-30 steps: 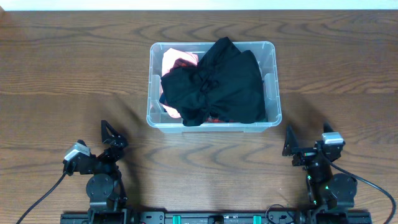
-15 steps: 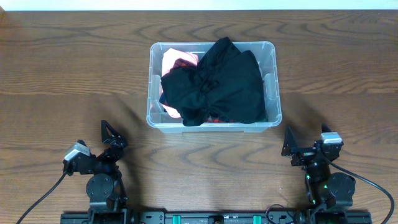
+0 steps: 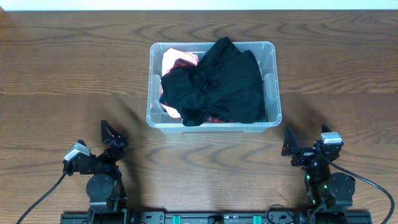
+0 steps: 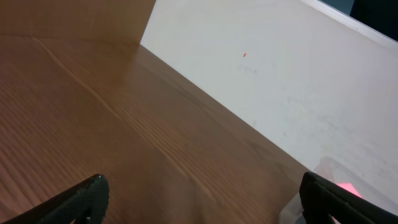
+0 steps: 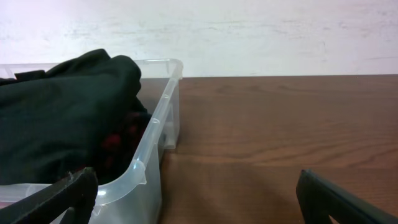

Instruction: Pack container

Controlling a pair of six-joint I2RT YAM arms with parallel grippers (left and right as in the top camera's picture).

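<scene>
The clear plastic container (image 3: pixel 271 79) stands on the table's middle, toward the back. A heap of black clothing (image 3: pixel 217 84) fills it, with pink fabric (image 3: pixel 176 62) showing at its left end. In the right wrist view the container's corner (image 5: pixel 146 171) and the black clothing (image 5: pixel 62 130) show at the left. In the left wrist view only a corner of the container (image 4: pixel 326 180) shows at the lower right. My left gripper (image 3: pixel 111 138) is open and empty near the front left. My right gripper (image 3: pixel 291 149) is open and empty near the front right.
The wooden table (image 3: pixel 74 68) extends round the container on all sides. A white wall (image 5: pixel 249 31) runs along the table's far edge. The arm bases (image 3: pixel 102 190) stand at the front edge.
</scene>
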